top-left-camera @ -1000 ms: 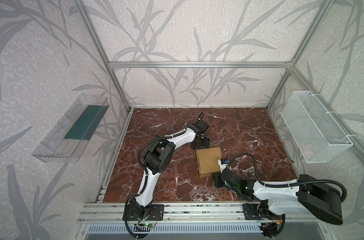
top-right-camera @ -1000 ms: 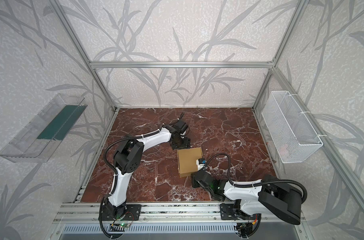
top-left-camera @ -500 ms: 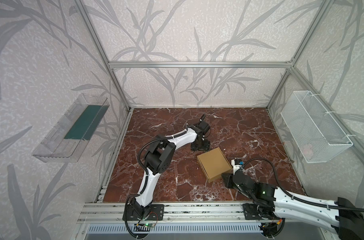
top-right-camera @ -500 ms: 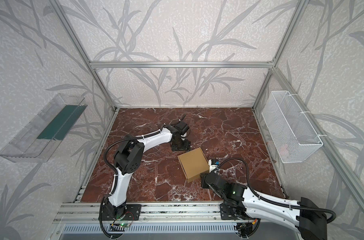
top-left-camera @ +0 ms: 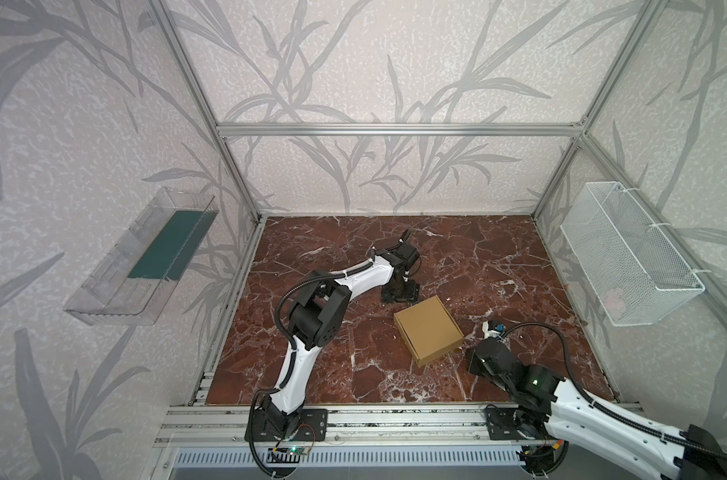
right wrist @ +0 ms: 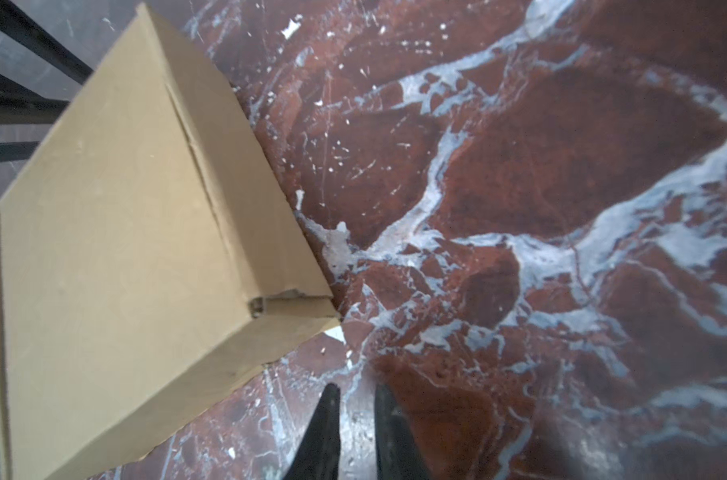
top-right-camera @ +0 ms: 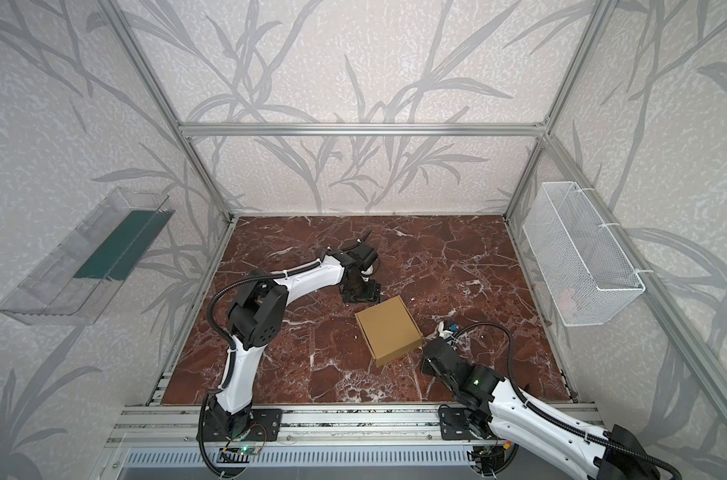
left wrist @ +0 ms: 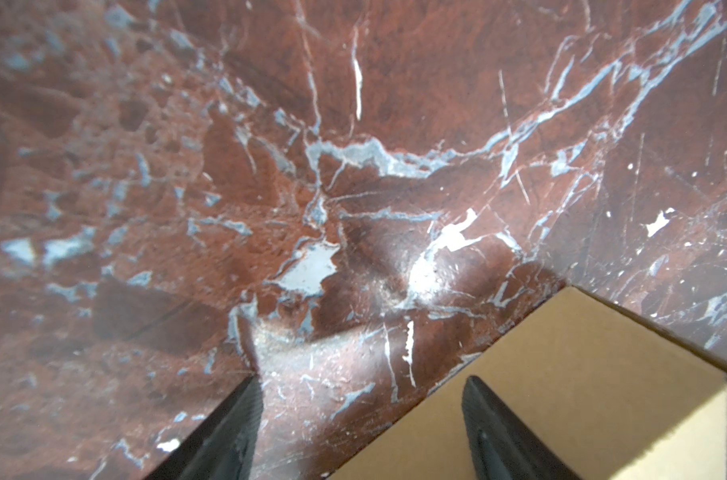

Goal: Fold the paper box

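Both top views: the plain tan cardboard paper box [top-left-camera: 428, 330], shallow and closed, lies flat and askew near the middle of the red-brown marble-patterned tabletop [top-left-camera: 499, 266].

Left wrist view: the left gripper [left wrist: 359, 386] is spread wide and empty. One jaw overlaps a box corner; contact cannot be told.

Right wrist view: the right gripper [right wrist: 355, 395] is barely parted and holds nothing, over bare tabletop just beside a box corner.
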`<state>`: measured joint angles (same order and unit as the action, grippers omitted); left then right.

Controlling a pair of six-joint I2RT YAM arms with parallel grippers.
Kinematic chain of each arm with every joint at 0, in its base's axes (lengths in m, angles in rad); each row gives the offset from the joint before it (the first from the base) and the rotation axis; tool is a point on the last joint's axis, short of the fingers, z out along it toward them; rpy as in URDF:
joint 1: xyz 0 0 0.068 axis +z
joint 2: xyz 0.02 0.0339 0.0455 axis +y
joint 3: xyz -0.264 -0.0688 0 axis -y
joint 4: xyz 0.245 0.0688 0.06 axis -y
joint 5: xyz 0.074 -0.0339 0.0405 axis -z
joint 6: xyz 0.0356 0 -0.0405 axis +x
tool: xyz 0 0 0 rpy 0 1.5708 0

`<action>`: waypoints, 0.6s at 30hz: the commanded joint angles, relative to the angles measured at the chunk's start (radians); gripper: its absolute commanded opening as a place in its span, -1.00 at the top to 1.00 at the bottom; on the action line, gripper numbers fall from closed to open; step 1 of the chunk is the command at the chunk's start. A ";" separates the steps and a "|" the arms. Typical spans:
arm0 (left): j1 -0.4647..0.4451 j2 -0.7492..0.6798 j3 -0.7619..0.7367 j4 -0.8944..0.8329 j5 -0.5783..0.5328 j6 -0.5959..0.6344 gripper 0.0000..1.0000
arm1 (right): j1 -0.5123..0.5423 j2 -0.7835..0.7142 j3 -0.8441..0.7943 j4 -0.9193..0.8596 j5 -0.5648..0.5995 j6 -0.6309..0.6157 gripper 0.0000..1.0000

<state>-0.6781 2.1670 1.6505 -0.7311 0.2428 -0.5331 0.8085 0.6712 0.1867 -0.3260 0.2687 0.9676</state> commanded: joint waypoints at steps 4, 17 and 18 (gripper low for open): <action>-0.008 0.059 -0.021 -0.063 0.051 0.008 -0.55 | -0.077 0.105 0.012 0.147 -0.115 -0.081 0.63; -0.045 0.081 -0.037 -0.024 0.098 0.004 -0.56 | -0.122 0.312 0.093 0.333 -0.122 -0.164 0.65; -0.051 0.084 -0.037 -0.023 0.099 0.004 -0.56 | -0.122 0.325 0.099 0.346 -0.123 -0.169 0.65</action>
<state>-0.6811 2.1693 1.6501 -0.7300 0.2790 -0.5346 0.6888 0.9726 0.2359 -0.0811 0.1398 0.8448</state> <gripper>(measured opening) 0.777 0.174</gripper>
